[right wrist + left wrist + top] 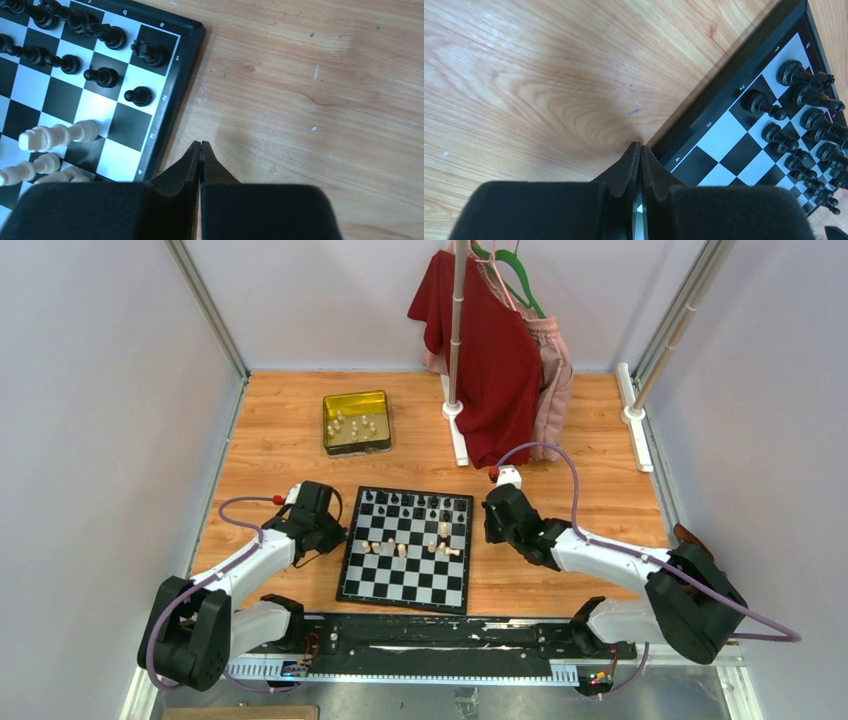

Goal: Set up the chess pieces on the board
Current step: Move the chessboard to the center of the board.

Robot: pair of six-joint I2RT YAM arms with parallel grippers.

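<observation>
1. both claws are clenched on nothing: the left claw (640, 150) hangs over the worktop (270, 440) just beside the board (400, 586) at its left border, and the right claw (200, 147) sits just beside the right border. going down onto a chessman like this would shove it, not grasp it.
2. the pale pieces (405, 548) are bunched in the middle rows, and one (57, 136) seems to lie on its side. fingers opening around one could knock over its neighbour.
3. the board looks light. with each claw so near a border, a sideways nudge could slide it and topple the black pieces (415, 505) lined up along the far rows.
4. more pale pieces (355, 425) sit in the yellow tin (384, 405), far and left of the board (well apart from both claws). its wall could block the fingers, and such small men could slip out on the way over.
5. the near rows are bare, so about half of the job remains. a piece let go tilted would likely roll off its square.
</observation>
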